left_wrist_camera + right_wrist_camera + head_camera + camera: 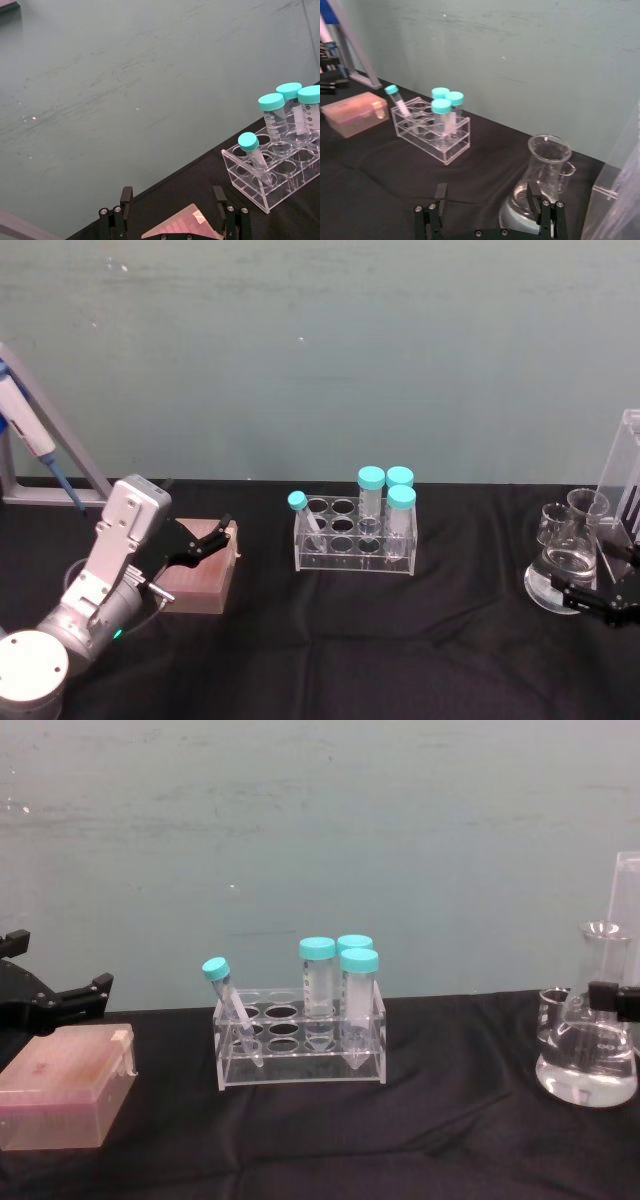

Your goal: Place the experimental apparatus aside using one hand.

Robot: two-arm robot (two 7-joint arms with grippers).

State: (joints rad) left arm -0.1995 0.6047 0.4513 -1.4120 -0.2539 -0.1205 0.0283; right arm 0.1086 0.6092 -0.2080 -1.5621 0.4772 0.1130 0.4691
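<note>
Head view, glassware: flask (569,575) on the black bench (400,660) at far right, beaker (586,508) just behind it, tall clear stand (628,475) beside both at the frame edge.
Head view, right gripper (585,597): level with the flask's neck, jaws parted, apparently either side of the glass; contact unclear.
Head view, left gripper (205,540): over a pink box (205,580) at the left, jaws apart, holding nothing; idle by the look of it.
Head view, centre: clear tube rack (355,538) with teal-capped tubes, well apart from the glassware.
Left wrist view: left gripper (172,200) with jaws wide above the pink box (182,227); tube rack (275,180) farther off.
Right wrist view: right gripper (487,200) with jaws wide; flask (540,185) just past the jaw on one side, not squarely between the two; clear stand (615,200) next to it.
Chest view: flask (588,1040) upright at the right edge, a black part of the right arm across its neck height; left gripper (85,992) above the pink box (65,1085).
Step in hand: approach to the flask, grasp not yet made, judging by the open jaws.
Next move calls for: centring the jaws on the flask, probably at the narrow neck, closing gently on smooth glass, then lifting level so nothing bumps the beaker or stand.
</note>
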